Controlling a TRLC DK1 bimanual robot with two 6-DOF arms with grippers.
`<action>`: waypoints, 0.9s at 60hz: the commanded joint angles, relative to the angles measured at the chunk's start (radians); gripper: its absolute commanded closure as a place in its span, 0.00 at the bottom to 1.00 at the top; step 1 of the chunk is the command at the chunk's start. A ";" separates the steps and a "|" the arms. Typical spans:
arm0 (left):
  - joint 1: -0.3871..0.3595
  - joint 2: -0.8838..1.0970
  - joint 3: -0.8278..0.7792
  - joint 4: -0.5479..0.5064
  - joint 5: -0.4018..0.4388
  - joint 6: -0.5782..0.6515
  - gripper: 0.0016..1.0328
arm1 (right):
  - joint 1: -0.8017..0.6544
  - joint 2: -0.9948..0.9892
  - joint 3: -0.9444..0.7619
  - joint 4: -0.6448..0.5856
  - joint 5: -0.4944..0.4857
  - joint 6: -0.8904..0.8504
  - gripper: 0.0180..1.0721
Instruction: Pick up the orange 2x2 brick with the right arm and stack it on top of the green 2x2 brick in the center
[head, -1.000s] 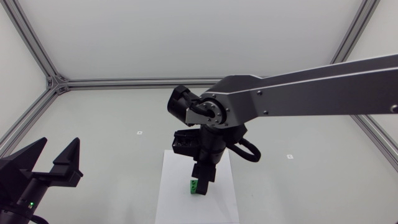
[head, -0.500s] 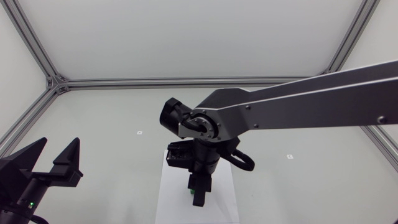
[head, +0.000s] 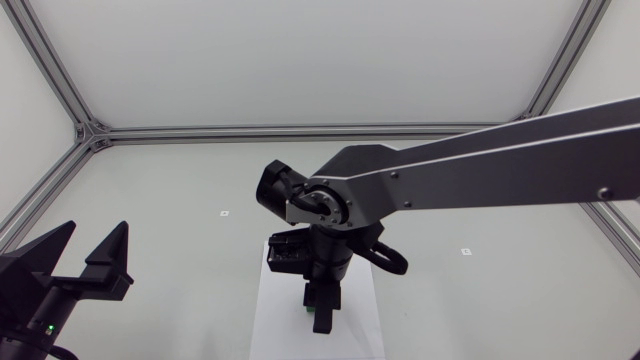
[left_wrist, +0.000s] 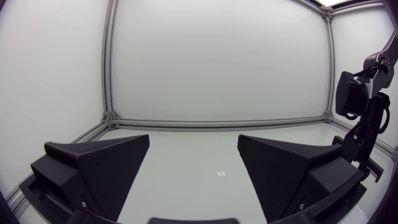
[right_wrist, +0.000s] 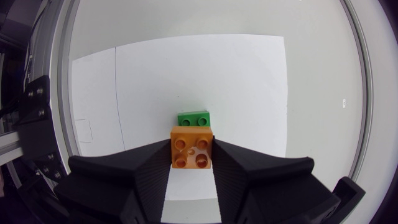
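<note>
Over white sheet (right_wrist: 242, 74), right hand (right_wrist: 191, 149) grips orange brick (right_wrist: 191, 144).

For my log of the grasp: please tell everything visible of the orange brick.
The orange 2x2 brick is glossy plastic by its look, four round studs up. It sits level between the fingers of the right end effector, which press it from two sides. The green brick shows just ahead, partly hidden by it; whether they touch cannot be told.
</note>
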 joint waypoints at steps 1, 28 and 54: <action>0.009 -0.008 -0.041 -0.015 0.004 0.013 0.04 | 0.003 0.028 0.006 0.002 -0.007 -0.029 0.87; 0.010 -0.008 -0.041 -0.015 0.004 0.013 0.04 | -0.003 0.059 0.042 -0.003 -0.003 -0.070 0.87; 0.007 -0.008 -0.041 -0.015 0.004 0.013 0.04 | -0.003 0.091 0.065 -0.008 -0.003 -0.090 0.87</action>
